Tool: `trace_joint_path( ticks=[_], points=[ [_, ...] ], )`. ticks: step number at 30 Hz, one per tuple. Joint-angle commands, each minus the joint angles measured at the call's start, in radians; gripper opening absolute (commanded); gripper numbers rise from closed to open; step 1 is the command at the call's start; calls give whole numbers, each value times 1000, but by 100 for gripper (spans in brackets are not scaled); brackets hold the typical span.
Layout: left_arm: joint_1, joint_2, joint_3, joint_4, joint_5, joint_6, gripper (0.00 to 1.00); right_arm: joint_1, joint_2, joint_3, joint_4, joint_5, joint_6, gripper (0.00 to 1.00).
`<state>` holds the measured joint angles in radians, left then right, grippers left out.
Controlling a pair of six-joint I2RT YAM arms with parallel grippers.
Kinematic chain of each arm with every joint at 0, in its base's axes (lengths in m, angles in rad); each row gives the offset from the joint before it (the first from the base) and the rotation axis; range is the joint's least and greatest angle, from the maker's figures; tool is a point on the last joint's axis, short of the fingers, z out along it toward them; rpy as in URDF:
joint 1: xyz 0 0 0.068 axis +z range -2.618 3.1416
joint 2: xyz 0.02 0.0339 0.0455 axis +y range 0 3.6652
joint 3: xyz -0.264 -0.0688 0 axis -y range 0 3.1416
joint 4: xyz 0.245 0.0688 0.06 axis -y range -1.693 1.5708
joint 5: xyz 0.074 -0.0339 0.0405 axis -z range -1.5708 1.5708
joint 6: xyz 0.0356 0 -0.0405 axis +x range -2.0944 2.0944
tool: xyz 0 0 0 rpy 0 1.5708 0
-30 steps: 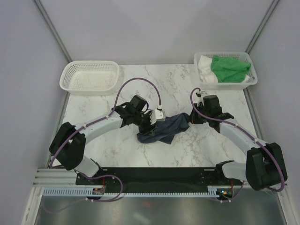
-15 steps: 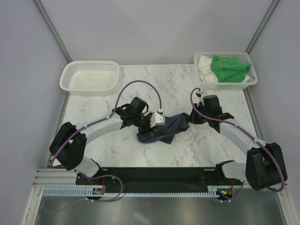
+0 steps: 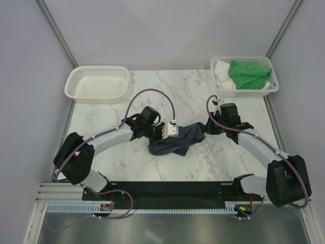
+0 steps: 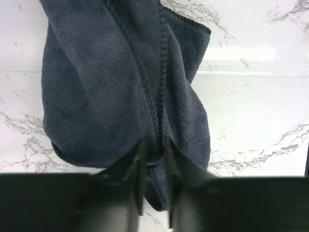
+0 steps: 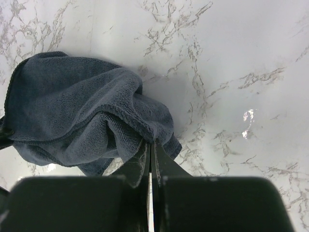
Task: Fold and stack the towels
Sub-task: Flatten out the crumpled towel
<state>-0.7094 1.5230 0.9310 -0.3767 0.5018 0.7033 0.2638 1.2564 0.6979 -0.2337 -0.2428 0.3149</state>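
Note:
The dark navy towel (image 3: 179,140) lies crumpled on the marble table between my two arms. My left gripper (image 3: 170,133) is at the towel's left end. In the left wrist view its jaws (image 4: 154,152) are closed on a fold of the navy towel (image 4: 106,87). My right gripper (image 3: 205,127) is at the towel's right end. In the right wrist view its jaws (image 5: 150,147) are pinched on the edge of the navy towel (image 5: 72,106). The green towel (image 3: 248,73) and the white towel (image 3: 221,70) lie bunched in the back right basket.
A white mesh basket (image 3: 245,92) at the back right holds the green and white towels. Another white mesh basket (image 3: 96,96), with nothing in it, stands at the back left. Grey walls close in the left, back and right sides.
My left gripper has shifted slightly left and down at the towel's left end. The right arm and the towel have hardly moved.

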Motion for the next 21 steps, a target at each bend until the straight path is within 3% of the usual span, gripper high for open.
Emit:
trace_joint_path(
  ticks=[1, 4, 10, 15, 21],
  points=[
    [-9, -3, 3, 48, -26, 48, 19, -6, -25, 14, 10, -13, -3, 0],
    [-9, -11, -4, 67, -34, 47, 2, -6, -23, 12, 11, -13, -2, 0],
    [-5, -64, -1, 122, -106, -7, 2, -8, -31, 38, 1, -9, 10, 0],
    [-4, -147, 11, 226, -224, -155, 2, -8, -25, 187, -108, 16, 44, 0],
    [-4, -265, 86, 165, -341, -317, 2, -8, -126, 328, -242, 60, 39, 0]
  ],
)
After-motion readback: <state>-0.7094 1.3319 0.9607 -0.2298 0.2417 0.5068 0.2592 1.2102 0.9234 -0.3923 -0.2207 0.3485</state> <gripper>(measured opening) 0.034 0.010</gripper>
